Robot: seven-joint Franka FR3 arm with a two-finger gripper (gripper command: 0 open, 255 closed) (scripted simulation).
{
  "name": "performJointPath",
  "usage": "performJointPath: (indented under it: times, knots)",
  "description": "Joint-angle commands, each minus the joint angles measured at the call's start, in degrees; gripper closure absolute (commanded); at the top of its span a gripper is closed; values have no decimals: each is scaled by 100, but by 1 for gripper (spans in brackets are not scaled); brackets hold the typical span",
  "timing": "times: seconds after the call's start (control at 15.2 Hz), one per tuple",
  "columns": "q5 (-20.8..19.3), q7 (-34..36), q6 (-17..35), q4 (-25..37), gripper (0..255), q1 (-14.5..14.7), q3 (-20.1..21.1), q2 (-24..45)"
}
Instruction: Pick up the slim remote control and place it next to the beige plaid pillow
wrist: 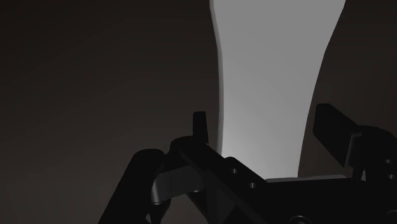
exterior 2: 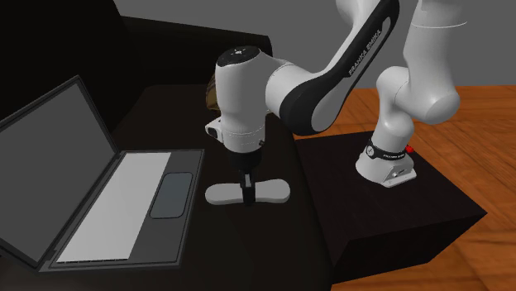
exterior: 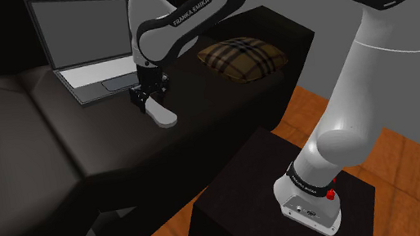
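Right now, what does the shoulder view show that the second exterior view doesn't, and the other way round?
Shoulder view's extra: the pillow's plaid face, lying to that view's right of the arm's hand. Second exterior view's extra: the remote's whole length, with an end sticking out on either side of the gripper. Both: the gripper at the remote, the open laptop, the dark sofa, the stand and the wood floor.

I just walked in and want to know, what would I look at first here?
Probably the big white robot arm, bent down over the dark sofa with its black gripper set around a white remote. Next, the open laptop beside it and the plaid pillow farther along the sofa.
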State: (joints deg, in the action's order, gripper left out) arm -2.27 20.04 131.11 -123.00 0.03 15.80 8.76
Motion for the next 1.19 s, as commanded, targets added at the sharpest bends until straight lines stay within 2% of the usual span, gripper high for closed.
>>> performJointPath:
  times: [0.0, 1.12]
  knots:
    - [0, 0, 0, 0, 255, 0, 0, 1]
    - [221, -146, -1157, 567, 255, -37, 23, -615]
